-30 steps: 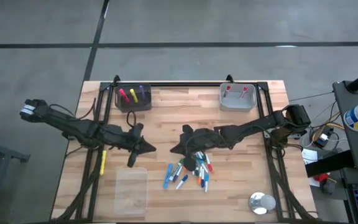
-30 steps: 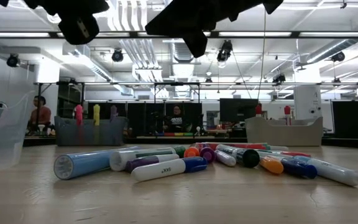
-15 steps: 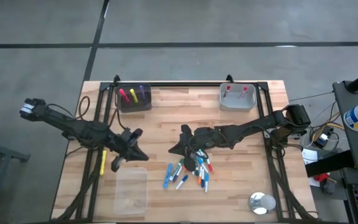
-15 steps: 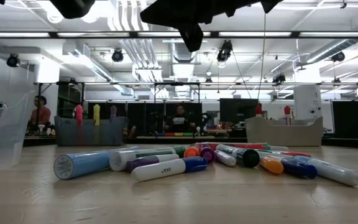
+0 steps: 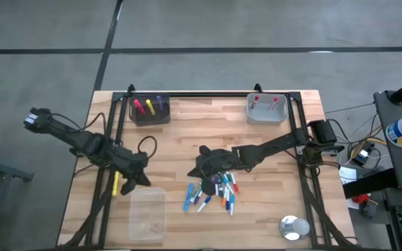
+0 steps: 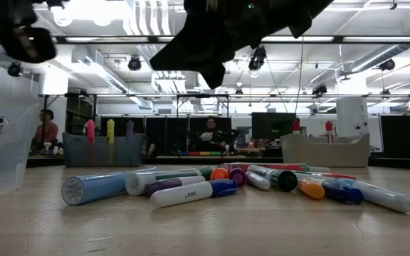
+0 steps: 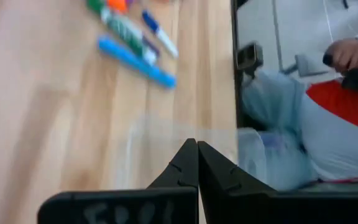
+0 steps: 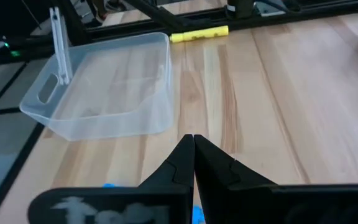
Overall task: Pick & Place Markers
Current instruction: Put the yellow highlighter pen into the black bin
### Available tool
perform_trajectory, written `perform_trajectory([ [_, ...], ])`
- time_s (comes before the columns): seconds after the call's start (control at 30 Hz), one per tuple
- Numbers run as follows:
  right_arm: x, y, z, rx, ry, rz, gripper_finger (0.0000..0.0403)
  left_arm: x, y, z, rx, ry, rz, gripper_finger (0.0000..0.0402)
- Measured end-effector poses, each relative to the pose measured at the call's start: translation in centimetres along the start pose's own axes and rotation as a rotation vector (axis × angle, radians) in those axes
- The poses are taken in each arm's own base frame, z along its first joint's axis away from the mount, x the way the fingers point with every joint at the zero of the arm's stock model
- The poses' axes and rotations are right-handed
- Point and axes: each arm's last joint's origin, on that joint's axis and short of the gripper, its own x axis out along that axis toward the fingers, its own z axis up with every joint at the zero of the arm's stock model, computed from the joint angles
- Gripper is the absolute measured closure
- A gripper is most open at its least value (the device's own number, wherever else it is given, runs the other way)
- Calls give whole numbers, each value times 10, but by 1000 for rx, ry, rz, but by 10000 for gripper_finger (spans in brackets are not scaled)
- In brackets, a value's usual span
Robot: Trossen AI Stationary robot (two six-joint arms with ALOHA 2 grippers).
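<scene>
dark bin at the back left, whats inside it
Three markers stand upright in the dark bin: a pink one, a yellow one and a purple one. Its walls hide their lower ends in the low view, so anything lying on its floor cannot be ruled out.

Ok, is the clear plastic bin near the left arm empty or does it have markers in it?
Empty. The clear bin shows only bare walls and floor in the right wrist view; the markers lie piled on the table.

Pale striped butcher-block table (image 5: 187, 118). The markers (image 5: 215, 189) mix blue, green, red, orange and purple, some white-barrelled. Dark grey bin (image 5: 150, 111) holds pink, yellow, purple markers; light grey bin (image 5: 266, 110) holds red ones. Clear plastic container (image 8: 104, 87); lone yellow marker (image 8: 199, 34).
</scene>
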Motion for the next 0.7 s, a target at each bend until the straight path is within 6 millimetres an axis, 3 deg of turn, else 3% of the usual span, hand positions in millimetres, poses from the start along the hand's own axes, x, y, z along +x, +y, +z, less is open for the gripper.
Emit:
perform_trajectory([
  [0.3,-1,0,1,-64,-1,1,394,3,2,-18,-340,273,24,401],
  [0.5,-1,0,2,-87,-2,1,394,8,10,-34,-561,503,183,401],
  [0.7,-1,0,2,-106,-2,1,394,20,9,-41,-636,688,221,401],
])
